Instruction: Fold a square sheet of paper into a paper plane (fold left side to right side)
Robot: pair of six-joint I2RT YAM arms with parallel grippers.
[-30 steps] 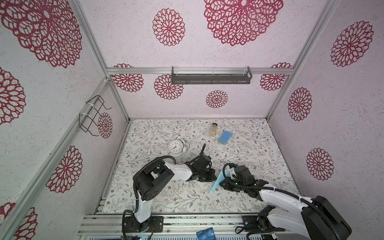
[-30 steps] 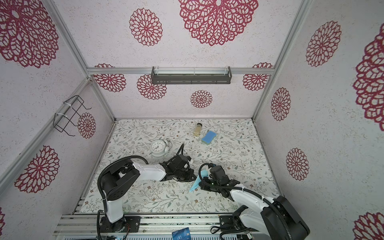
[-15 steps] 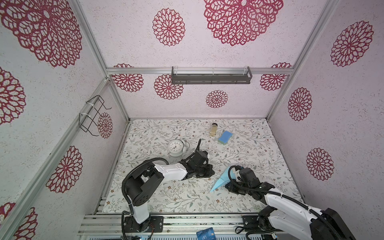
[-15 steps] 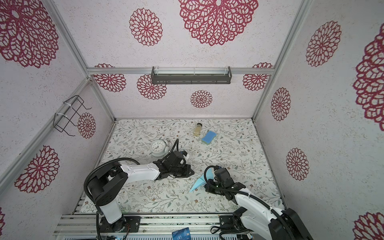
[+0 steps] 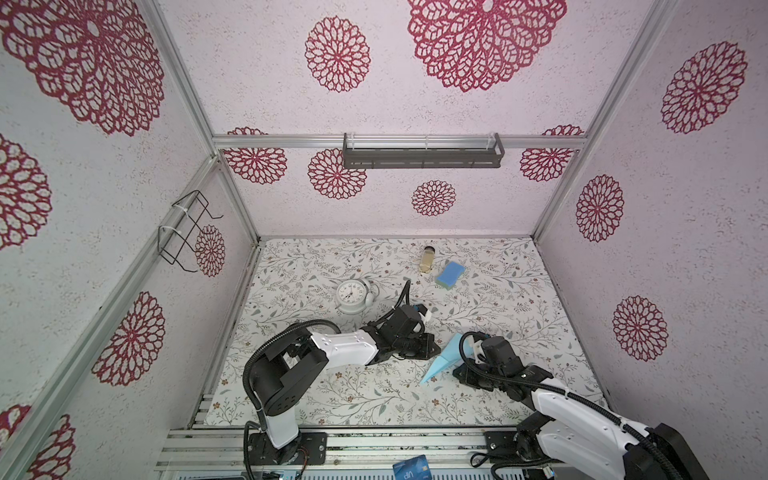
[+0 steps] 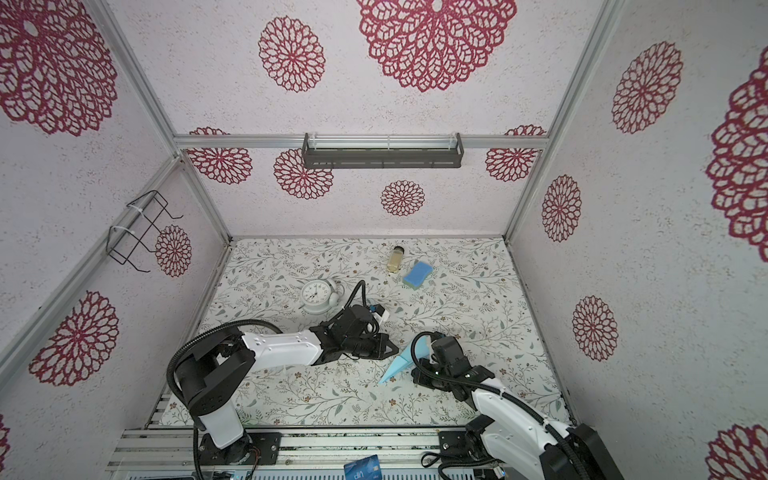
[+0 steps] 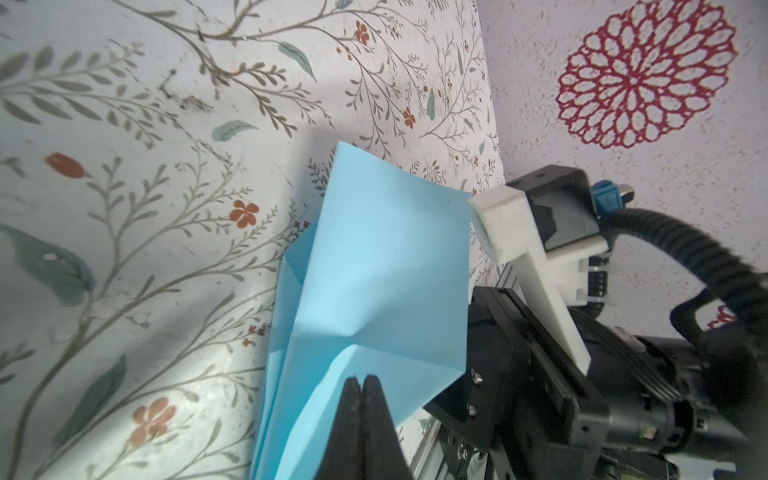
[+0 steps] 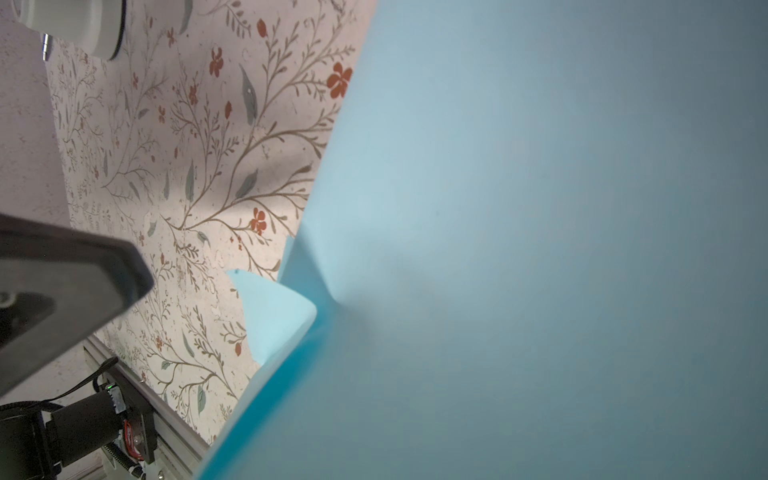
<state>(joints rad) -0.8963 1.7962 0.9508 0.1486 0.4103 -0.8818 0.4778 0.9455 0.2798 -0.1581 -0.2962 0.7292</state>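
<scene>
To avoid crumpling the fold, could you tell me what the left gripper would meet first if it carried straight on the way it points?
Most likely the paper plane: the shut left gripper points at its raised wing from close by; whether they already touch I cannot tell.

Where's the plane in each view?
Top view: plane below-right of clock.
Top view: plane below-right of clock.
Left wrist: plane just beyond left gripper.
Right wrist: plane fills most of it.
Landmark: clock, missing only from left wrist.
</scene>
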